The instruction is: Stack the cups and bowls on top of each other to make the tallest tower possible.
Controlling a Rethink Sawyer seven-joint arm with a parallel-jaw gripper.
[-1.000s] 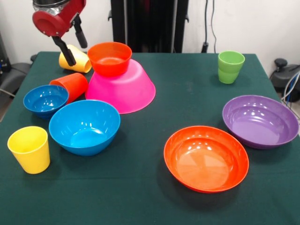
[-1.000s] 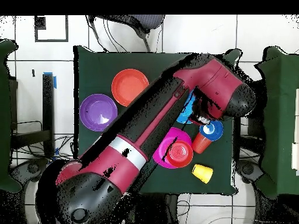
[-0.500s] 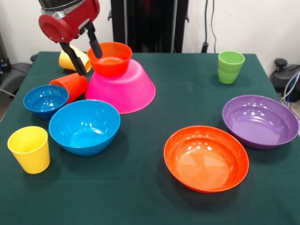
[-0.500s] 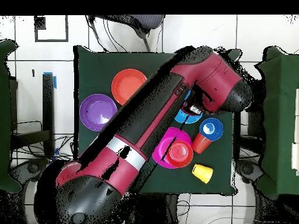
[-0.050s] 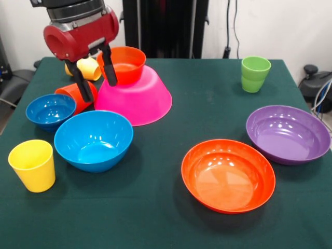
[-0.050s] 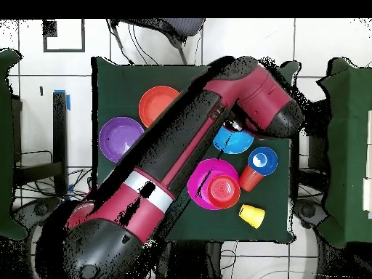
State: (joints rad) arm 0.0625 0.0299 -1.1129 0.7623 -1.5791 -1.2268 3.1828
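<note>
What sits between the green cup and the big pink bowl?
Nothing. In the front view, only bare green tablecloth runs from the green cup to the pink bowl, which carries a small orange bowl.

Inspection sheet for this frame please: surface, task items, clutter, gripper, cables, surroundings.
Surface: green tablecloth.
Job's things: small orange bowl sits upright on the upturned pink bowl; medium blue bowl, small blue bowl, shallow orange bowl, purple bowl, green cup and a yellow cup stand apart; orange-red cup lies tipped.
Clutter: nothing seen.
Gripper: gripper open, empty.
Cables: cables on the wall.
Surroundings: tiled floor.
</note>
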